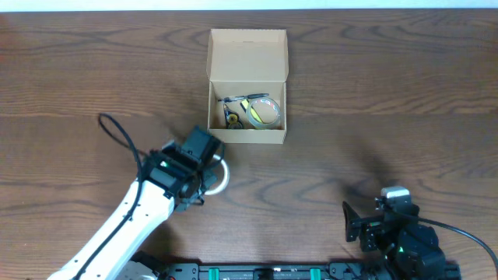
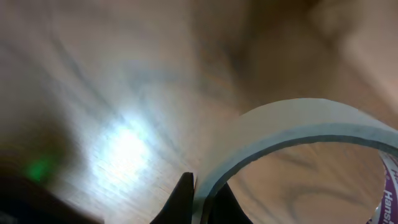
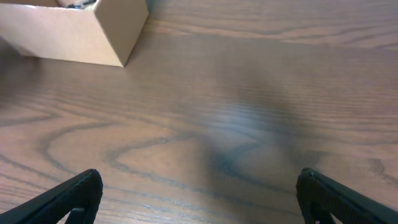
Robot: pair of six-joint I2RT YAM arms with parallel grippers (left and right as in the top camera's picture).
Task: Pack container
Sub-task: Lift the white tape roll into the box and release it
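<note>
Left fingers [image 2: 189,201] pinched shut on rim of tape roll [image 2: 292,118], right fingers [image 3: 78,191] wide open, idle; container [image 1: 247,137] sits lid-up mid-worktop just beyond, so lift above front wall, centre over opening, then release.

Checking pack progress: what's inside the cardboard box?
The container holds a clear tape roll at right and pen-like items at left. Anything beneath them is covered.

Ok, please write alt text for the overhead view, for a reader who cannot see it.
The left gripper is shut on a white tape roll, just below-left of an open cardboard box that holds another tape roll and pens. The right gripper stands open and empty at the lower right of the wooden table.
</note>
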